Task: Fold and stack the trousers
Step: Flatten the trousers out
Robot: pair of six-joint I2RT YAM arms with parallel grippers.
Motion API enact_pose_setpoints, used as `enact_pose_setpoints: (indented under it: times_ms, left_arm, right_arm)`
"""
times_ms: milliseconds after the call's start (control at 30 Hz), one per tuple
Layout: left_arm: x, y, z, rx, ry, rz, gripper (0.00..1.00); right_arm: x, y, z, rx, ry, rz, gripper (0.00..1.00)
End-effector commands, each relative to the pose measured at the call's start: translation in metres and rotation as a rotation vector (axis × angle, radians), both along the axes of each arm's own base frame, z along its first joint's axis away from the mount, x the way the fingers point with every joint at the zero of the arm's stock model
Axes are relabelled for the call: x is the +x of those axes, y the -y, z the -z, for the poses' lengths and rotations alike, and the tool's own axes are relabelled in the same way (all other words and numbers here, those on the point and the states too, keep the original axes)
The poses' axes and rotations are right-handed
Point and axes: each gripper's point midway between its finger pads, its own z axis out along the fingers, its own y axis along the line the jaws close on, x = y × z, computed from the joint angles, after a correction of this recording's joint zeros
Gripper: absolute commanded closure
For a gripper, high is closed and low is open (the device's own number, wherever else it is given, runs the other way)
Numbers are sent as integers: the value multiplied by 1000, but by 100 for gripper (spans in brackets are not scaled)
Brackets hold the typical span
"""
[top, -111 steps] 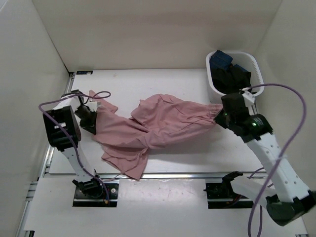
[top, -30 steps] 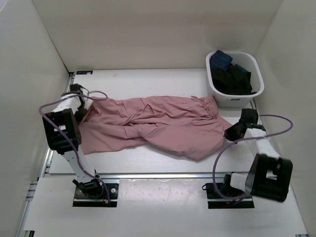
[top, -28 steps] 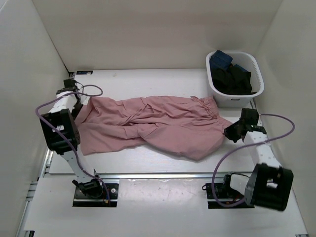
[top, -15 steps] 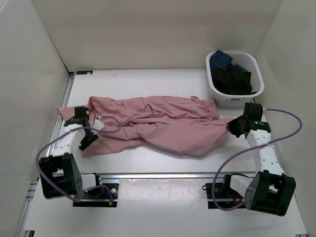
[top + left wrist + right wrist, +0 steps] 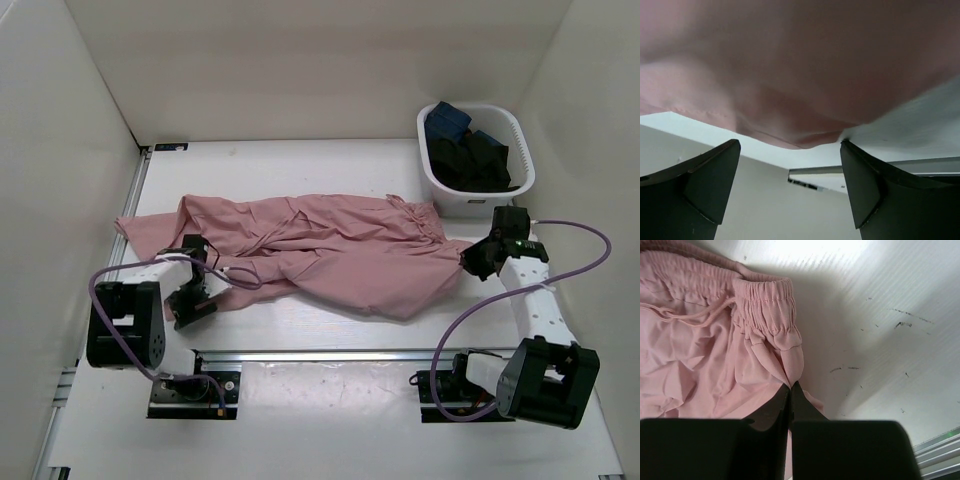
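**Pink trousers laid out lengthwise, pinned at the waist and free at the legs**

The dusty-pink trousers point(image 5: 330, 255) lie spread across the middle of the white table point(image 5: 300, 165). The gathered waistband point(image 5: 765, 297) is toward the right of the overhead frame and the long legs run out to the left. They are opened out but not flat: wrinkles and a diagonal ridge cross the centre, so no fold looks to have been made.

The right gripper point(image 5: 468, 262) sits at the right edge of the cloth, its jaws pressed together on a corner of fabric just below the waistband. In the right wrist view the cloth draws to a point at the tips, with the drawstring point(image 5: 705, 315) loose in the upper left. This pinch most likely serves as an anchor, keeping the waist end from sliding while the other end is handled.

The left gripper point(image 5: 192, 303) is low at the near edge of the legs, in the lower left. Its fingers point(image 5: 710, 185) stand wide apart with nothing between them, and a leg hem point(image 5: 800, 142) lies just beyond the tips. It seems placed to take that hem.

In the upper right, well apart from the legs, a white laundry basket point(image 5: 515, 130) holds dark garments point(image 5: 470, 150).
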Motion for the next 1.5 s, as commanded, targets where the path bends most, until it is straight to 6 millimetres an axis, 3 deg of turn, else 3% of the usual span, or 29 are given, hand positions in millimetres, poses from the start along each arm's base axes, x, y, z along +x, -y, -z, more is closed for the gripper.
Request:
enact_pose_setpoints:
  times_ms: [0, 67, 100, 133, 167, 233, 300, 333, 467, 533, 600, 733, 767, 800, 933, 1067, 1133, 1233, 1267, 1300, 1400, 1467]
  left_arm:
    - [11, -6, 18, 21, 56, -34, 8]
    - [11, -11, 22, 20, 48, -99, 25]
    - [11, -16, 23, 20, 53, -161, 61]
    - [15, -19, 24, 20, 52, -188, 84]
    - [16, -27, 21, 39, 61, -209, 86]
    - [20, -48, 6, 56, 108, -246, 86]
    - [19, -79, -12, 70, 144, -262, 86]
    - [28, -94, -32, 92, 205, -265, 86]
    - [26, -142, -71, 159, 253, -284, 86]
    - [22, -165, -88, 187, 276, -305, 86]
    - [18, -181, -93, 201, 265, -321, 86]
    - [-6, -203, -86, 199, 218, -399, 86]
    - [-10, -199, -84, 193, 207, -399, 86]
    - [-15, -199, -83, 193, 200, -400, 86]
    - [-26, -188, -86, 180, 208, -387, 86]
    - [-41, -191, -87, 178, 179, -402, 86]
    - [-40, -200, -101, 201, 210, -423, 86]
    - [-43, -190, -117, 138, 220, -397, 84]
    - [-46, -179, -112, 86, 195, -376, 74]
    - [-57, -158, -94, 4, 132, -336, 74]
    - [-77, -156, -79, 68, 80, -334, 77]
    - [-84, -151, -67, 73, 66, -348, 83]
  right_arm:
    - [13, 11, -20, -48, 50, 34, 100]
    - [17, 13, -25, -60, 59, 41, 100]
    - [20, 15, -26, -67, 58, 46, 100]
    - [19, 19, -26, -85, 45, 57, 100]
    - [24, 22, -37, -98, 66, 65, 100]
    - [22, 30, -43, -129, 36, 67, 100]
    - [28, 46, -66, -159, 62, 102, 100]
    - [25, 49, -69, -163, 45, 104, 100]
    - [27, 60, -97, -163, 67, 116, 100]
    - [23, 63, -95, -158, 46, 115, 100]
    - [20, 66, -94, -137, 37, 120, 100]
    - [4, 66, -69, -123, -30, 113, 100]
    - [-2, 64, -65, -122, -35, 112, 100]
    - [-13, 57, -48, -94, -77, 101, 100]
    - [-33, 42, -27, -41, -107, 86, 100]
    - [-49, 39, -30, -41, -125, 83, 100]
    - [-55, 38, -33, -46, -123, 75, 100]
    - [-64, 41, -37, -82, -123, 68, 100]
    - [-68, 39, -30, -76, -145, 67, 100]
    - [-73, 38, -23, -69, -167, 65, 100]
    - [-92, 16, 15, 52, -239, 75, 98]
    - [-115, 8, 41, 96, -324, 96, 80]
